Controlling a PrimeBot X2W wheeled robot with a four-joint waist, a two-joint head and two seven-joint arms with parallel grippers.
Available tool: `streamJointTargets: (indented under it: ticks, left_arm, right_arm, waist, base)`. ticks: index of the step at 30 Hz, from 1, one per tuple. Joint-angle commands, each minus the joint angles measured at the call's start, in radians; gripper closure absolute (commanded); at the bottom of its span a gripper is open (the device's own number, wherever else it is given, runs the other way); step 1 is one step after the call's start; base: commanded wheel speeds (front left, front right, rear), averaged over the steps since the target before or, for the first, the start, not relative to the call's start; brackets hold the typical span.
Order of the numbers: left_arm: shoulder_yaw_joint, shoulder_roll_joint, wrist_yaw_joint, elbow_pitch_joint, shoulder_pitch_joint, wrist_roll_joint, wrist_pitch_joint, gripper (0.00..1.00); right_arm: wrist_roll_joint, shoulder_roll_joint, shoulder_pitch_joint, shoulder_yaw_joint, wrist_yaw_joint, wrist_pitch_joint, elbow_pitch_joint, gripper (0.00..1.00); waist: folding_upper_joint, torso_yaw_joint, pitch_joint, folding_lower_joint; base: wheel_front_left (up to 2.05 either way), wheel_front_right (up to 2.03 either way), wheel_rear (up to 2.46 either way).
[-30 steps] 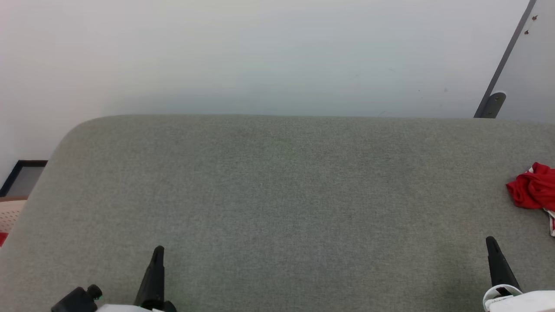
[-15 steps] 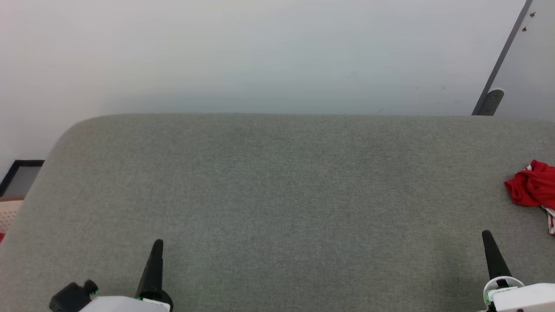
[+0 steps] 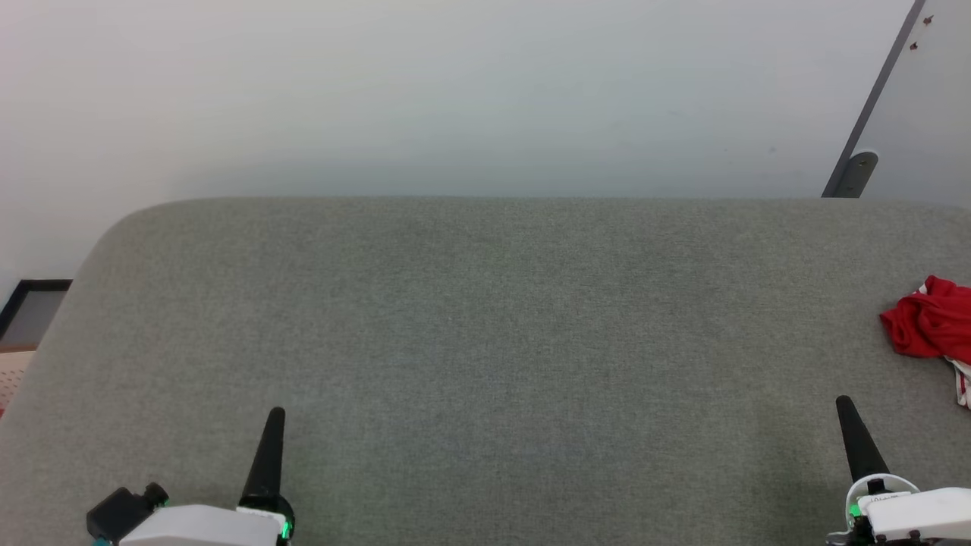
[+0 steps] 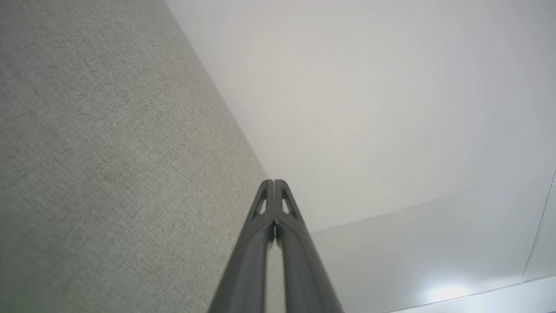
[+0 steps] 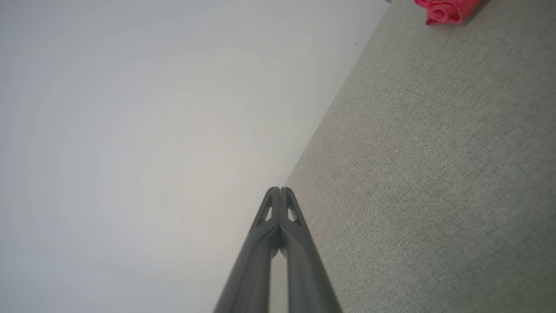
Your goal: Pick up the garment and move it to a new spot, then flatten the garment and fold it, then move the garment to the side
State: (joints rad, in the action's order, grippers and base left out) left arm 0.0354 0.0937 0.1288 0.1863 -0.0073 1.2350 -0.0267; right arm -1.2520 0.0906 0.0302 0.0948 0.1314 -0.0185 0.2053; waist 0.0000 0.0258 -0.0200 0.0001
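Crumpled red jersey-style garment (image 3: 929, 326) with a bit of white-and-red striped trim lies bunched at the far right edge of the grey fabric-covered desk (image 3: 485, 341), partly cut off by the frame; in the right wrist view it sits at the top (image 5: 447, 11). Left end effector (image 3: 274, 417) hovers over the near left of the desk, fingers pressed together, empty (image 4: 273, 182). Right end effector (image 3: 842, 403) at near right, fingers likewise pressed together, holding nothing (image 5: 280, 190); near the garment but apart from it. Pale wall (image 3: 455, 98) beyond the far edge.
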Motion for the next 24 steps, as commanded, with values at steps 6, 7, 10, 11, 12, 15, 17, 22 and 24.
streamJointTargets:
  ticks: [6, 7, 10, 11, 12, 15, 17, 22, 24]
  left_arm:
    - [0.010, -0.002, 0.002, 0.004, -0.031, 0.071, 0.018, 1.00]
    - [0.011, -0.002, 0.002, 0.006, -0.033, 0.080, 0.021, 1.00]
    - [0.014, -0.004, 0.002, 0.010, -0.039, 0.106, 0.028, 1.00]
    - [0.015, -0.004, 0.002, 0.011, -0.040, 0.115, 0.031, 1.00]
    - [0.016, -0.005, 0.002, 0.013, -0.042, 0.124, 0.034, 1.00]
    - [0.018, -0.006, 0.002, 0.017, -0.049, 0.147, 0.041, 1.00]
    - [0.020, -0.007, 0.002, 0.019, -0.052, 0.163, 0.046, 1.00]
    - [0.024, -0.009, 0.003, 0.026, -0.060, 0.202, 0.057, 1.00]
    - [0.026, -0.010, 0.003, 0.029, -0.063, 0.218, 0.061, 1.00]
  right_arm:
    - [-0.065, -0.006, 0.032, 0.008, -0.001, -0.018, 0.002, 1.00]
    - [-0.073, -0.007, 0.033, 0.008, -0.001, -0.019, 0.002, 1.00]
    - [-0.098, -0.010, 0.034, 0.009, -0.001, -0.026, 0.006, 1.00]
    - [-0.103, -0.011, 0.036, 0.010, -0.001, -0.028, 0.007, 1.00]
    - [-0.109, -0.012, 0.038, 0.010, -0.001, -0.030, 0.008, 1.00]
    - [-0.133, -0.014, 0.044, 0.011, -0.001, -0.036, 0.010, 1.00]
    - [-0.148, -0.016, 0.045, 0.012, -0.001, -0.040, 0.012, 1.00]
    - [-0.181, -0.021, 0.052, 0.013, -0.001, -0.050, 0.017, 1.00]
    - [-0.195, -0.022, 0.053, 0.014, -0.001, -0.053, 0.019, 1.00]
  waist:
    - [0.0000, -0.003, 0.003, 0.0000]
    - [0.0000, -0.004, 0.003, 0.0000]
    - [0.0000, -0.005, 0.005, 0.0000]
    - [0.0000, -0.006, 0.005, 0.0000]
    - [0.0000, -0.006, 0.006, 0.0000]
    - [0.0000, -0.008, 0.007, 0.0000]
    - [0.0000, -0.009, 0.008, 0.0000]
    - [0.0000, -0.011, 0.010, 0.0000]
    - [0.0000, -0.012, 0.011, 0.0000]
  base:
    - [0.00, 0.00, 0.00]
    - [0.00, 0.00, 0.00]
    - [0.00, 0.00, 0.00]
    - [0.00, 0.00, 0.00]
    - [0.00, 0.00, 0.00]
    - [0.00, 0.00, 0.00]
    - [0.00, 0.00, 0.00]
    - [0.00, 0.00, 0.00]
    - [0.00, 0.00, 0.00]
